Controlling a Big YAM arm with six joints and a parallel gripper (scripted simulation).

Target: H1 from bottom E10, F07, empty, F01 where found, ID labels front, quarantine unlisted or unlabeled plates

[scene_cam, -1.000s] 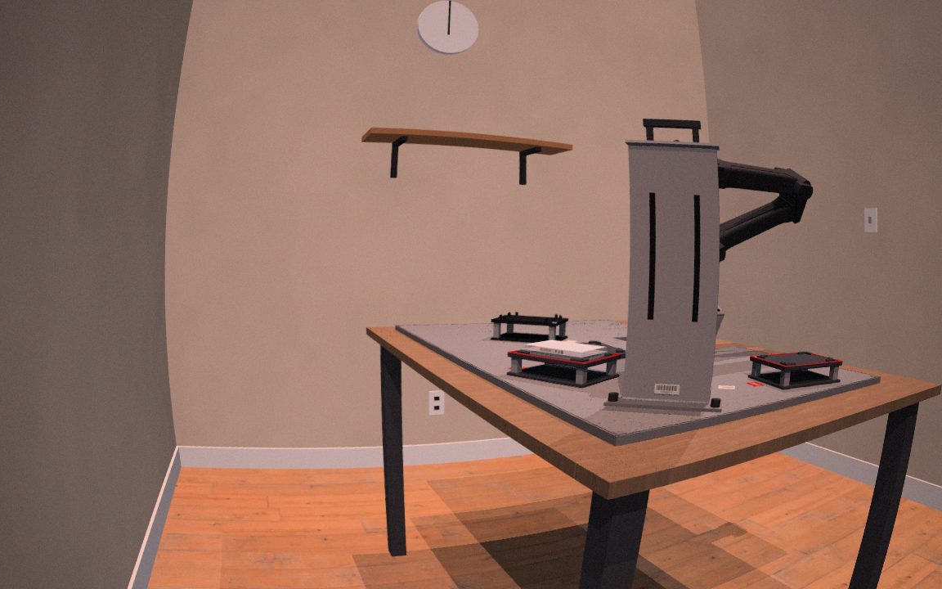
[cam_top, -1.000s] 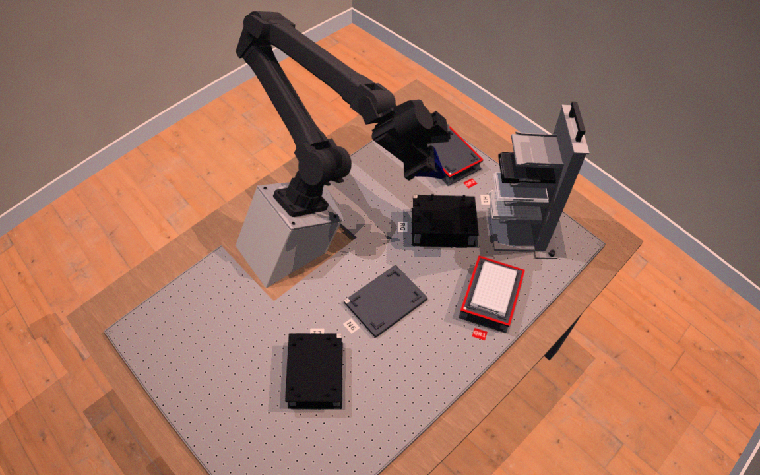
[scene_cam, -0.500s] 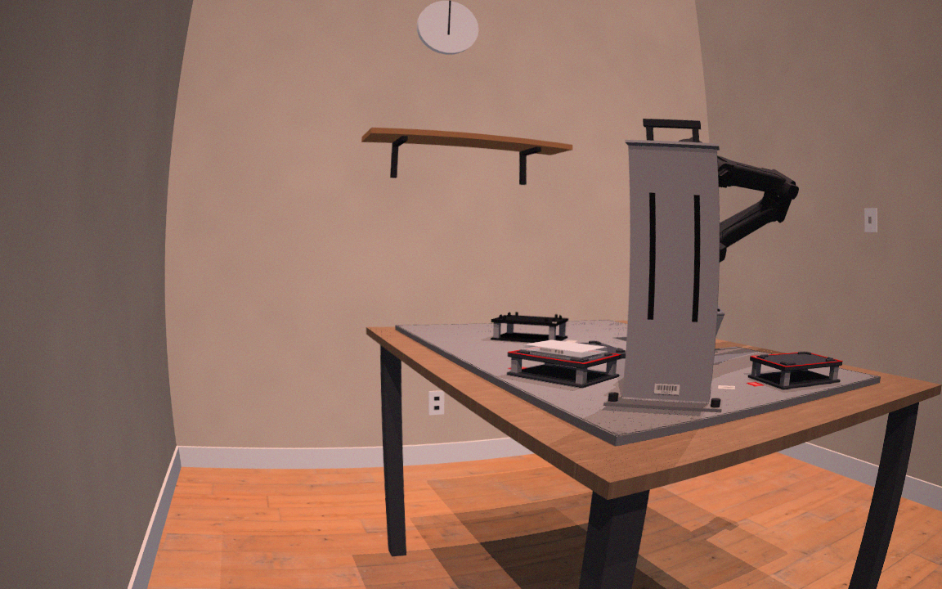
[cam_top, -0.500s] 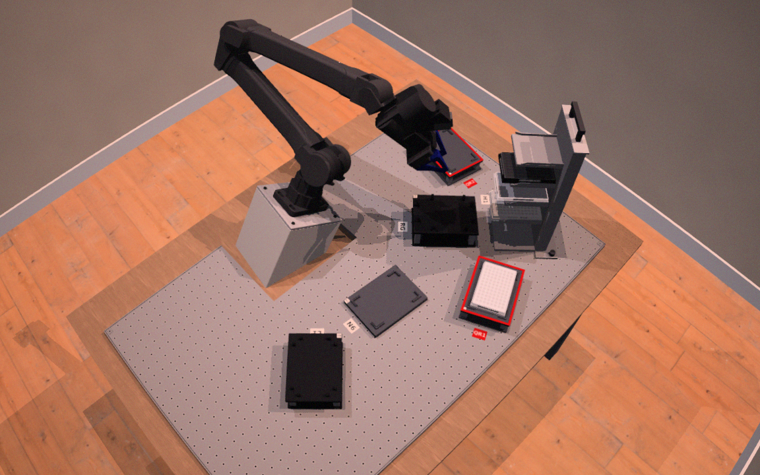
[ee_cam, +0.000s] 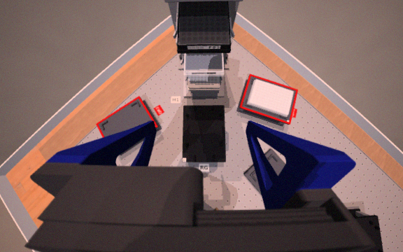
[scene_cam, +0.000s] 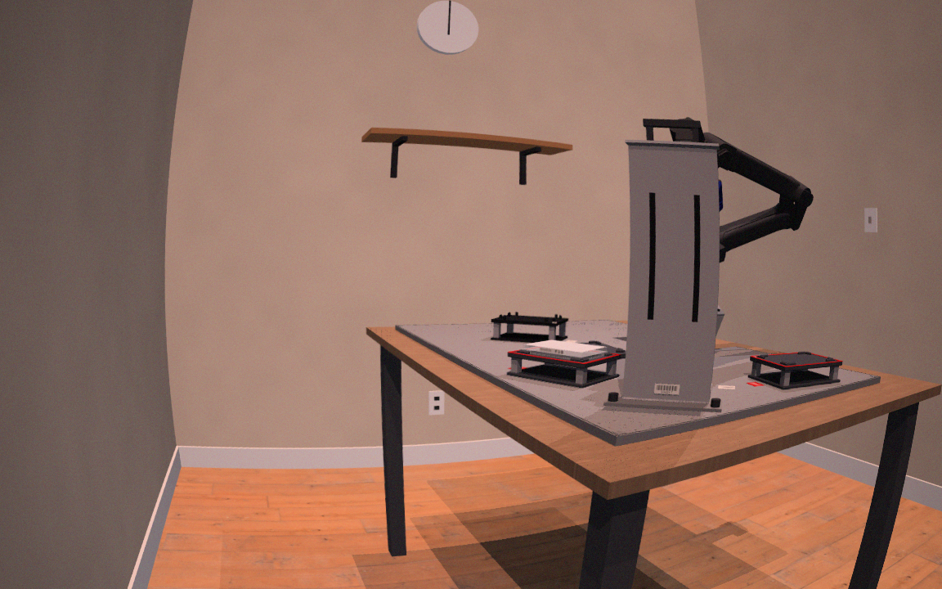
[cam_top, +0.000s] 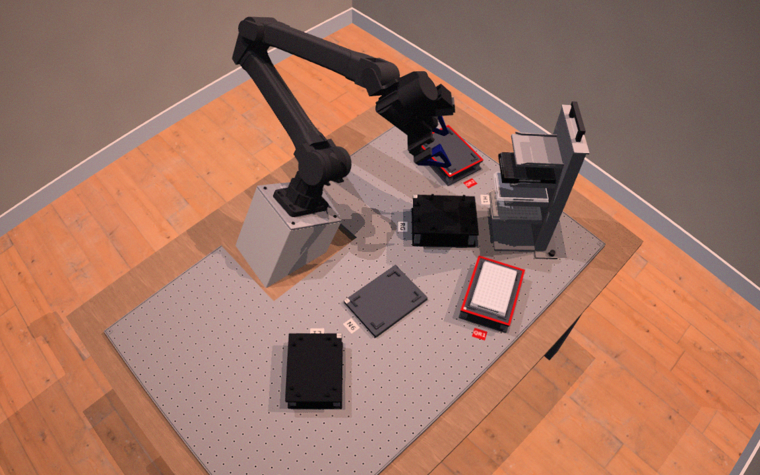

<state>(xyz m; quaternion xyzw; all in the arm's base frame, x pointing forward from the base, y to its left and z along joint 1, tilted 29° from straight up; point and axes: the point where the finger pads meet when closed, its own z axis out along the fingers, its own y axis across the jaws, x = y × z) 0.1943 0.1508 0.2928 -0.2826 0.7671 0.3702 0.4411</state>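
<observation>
The plate hotel H1 (cam_top: 533, 189) stands at the right rear of the deck, its open front facing my arm. In the wrist view a black plate (ee_cam: 204, 32) sits in an upper slot with a label strip at its front end; I cannot read the label for sure. Below it are a clear plate (ee_cam: 203, 64) and a lower plate (ee_cam: 203, 84). My gripper (ee_cam: 201, 125) is open and empty, high above the deck. In the top view it hangs over the empty quarantine nest QR2 (cam_top: 459, 154). A white plate (cam_top: 492, 289) lies in QR1.
The black regrip nest RG (cam_top: 444, 220) stands just in front of the hotel. The grey nest N6 (cam_top: 385, 299) and the black landing nest L1 (cam_top: 314, 369) hold nothing. The arm's base block (cam_top: 285, 236) stands at the left of the deck.
</observation>
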